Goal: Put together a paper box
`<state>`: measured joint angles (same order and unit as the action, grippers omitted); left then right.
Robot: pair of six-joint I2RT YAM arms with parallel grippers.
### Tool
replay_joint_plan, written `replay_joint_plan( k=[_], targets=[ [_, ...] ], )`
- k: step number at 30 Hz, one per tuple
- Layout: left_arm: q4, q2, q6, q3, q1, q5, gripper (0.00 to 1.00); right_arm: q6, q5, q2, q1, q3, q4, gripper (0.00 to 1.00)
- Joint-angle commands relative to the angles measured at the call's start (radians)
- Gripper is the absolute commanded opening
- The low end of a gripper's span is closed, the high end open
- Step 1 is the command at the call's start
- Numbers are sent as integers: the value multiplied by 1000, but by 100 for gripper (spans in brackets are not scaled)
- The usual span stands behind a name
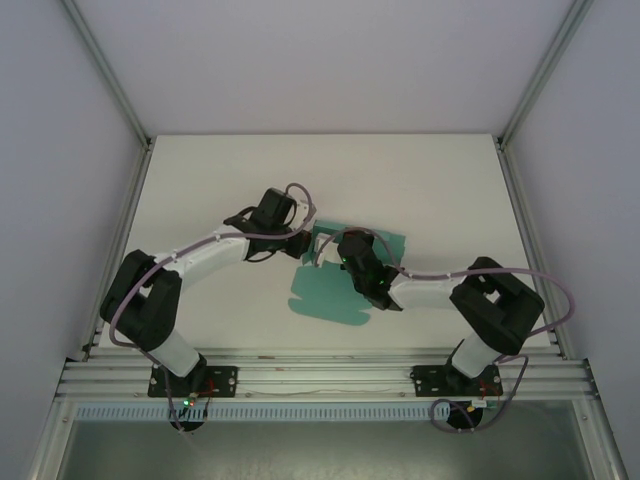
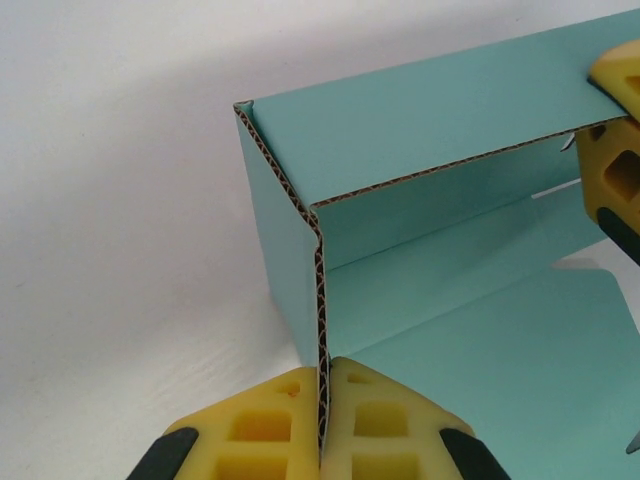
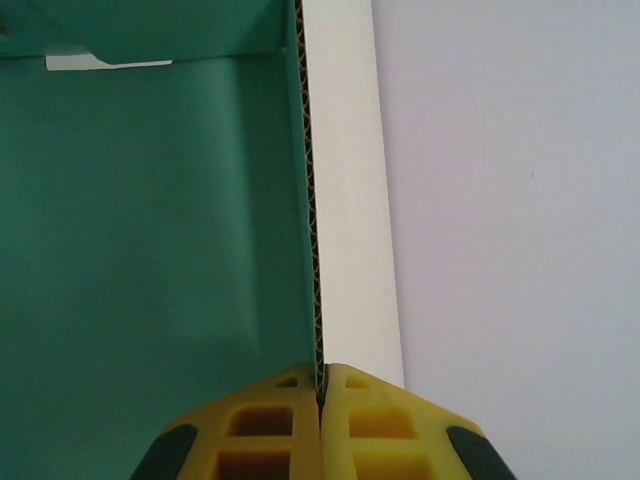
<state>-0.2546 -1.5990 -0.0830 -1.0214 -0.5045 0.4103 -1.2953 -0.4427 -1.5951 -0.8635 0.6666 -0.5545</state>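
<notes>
The paper box is teal corrugated card, lying partly folded at the middle of the white table. In the left wrist view one side wall and a long wall of the box stand upright, meeting at a corner. My left gripper is shut on the side wall's top edge, and it reaches the box's left end from above. My right gripper is shut on the free edge of the long wall, which is teal on both faces. One of its yellow fingers shows at the long wall's far end.
Both arms reach in from the near edge and meet over the card. Grey enclosure walls and aluminium posts border the table. A flat flap of the card lies toward the near side.
</notes>
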Motion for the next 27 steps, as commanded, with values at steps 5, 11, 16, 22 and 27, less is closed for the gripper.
replay_joint_plan(
  k=[5, 11, 16, 22, 27],
  targets=[
    [170, -8, -50, 90, -52, -8, 0, 17, 83, 24, -25, -57, -97, 0],
    [180, 13, -55, 136, -54, -47, 16, -16, 94, 28, -24, -76, -142, 0],
    [149, 62, -68, 145, -54, -121, 25, -64, 93, 36, -23, -75, -151, 0],
    [114, 152, -66, 184, -50, -323, 99, -103, 97, 49, -23, -98, -150, 0],
    [-17, 231, -93, 154, -10, -453, 100, -165, 86, 28, -24, -95, -189, 0]
  ],
)
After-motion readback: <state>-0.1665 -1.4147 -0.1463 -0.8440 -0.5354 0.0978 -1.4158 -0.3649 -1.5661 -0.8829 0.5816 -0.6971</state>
